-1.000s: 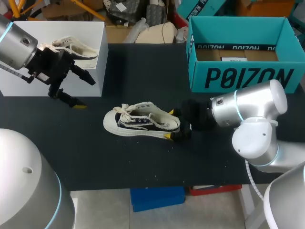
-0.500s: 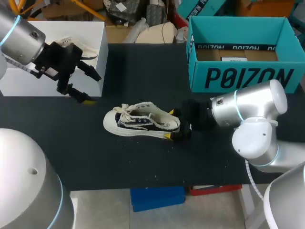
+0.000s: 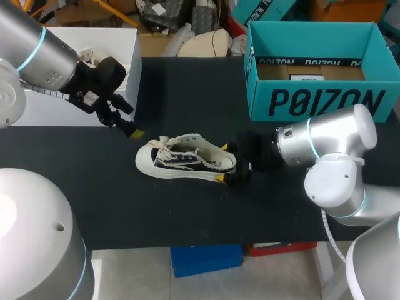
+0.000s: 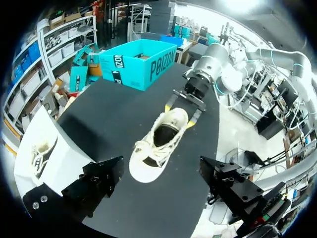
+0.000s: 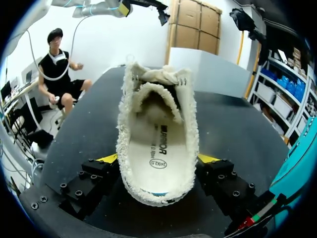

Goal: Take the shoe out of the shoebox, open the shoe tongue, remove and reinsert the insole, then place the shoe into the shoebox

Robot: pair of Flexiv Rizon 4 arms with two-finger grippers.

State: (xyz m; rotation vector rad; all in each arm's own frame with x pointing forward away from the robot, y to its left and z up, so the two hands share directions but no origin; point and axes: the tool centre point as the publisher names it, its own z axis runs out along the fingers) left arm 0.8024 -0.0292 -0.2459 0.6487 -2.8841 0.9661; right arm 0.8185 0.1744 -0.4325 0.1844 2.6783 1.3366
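Black table [image 3: 187, 209]: shoe [image 3: 186, 160] between white box [image 3: 37, 114] and teal shoebox [image 3: 325, 100].

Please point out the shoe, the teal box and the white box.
shoe [image 3: 186, 161], head view, dark side panel.
teal box [image 3: 325, 100], head view, front wall.
white box [image 3: 44, 114], head view, front wall.

We see a black table [image 3: 187, 212] carrying a white box [image 3: 56, 115] at its far left corner, open on top, with a pale laced sneaker [image 4: 40, 151] lying inside it.
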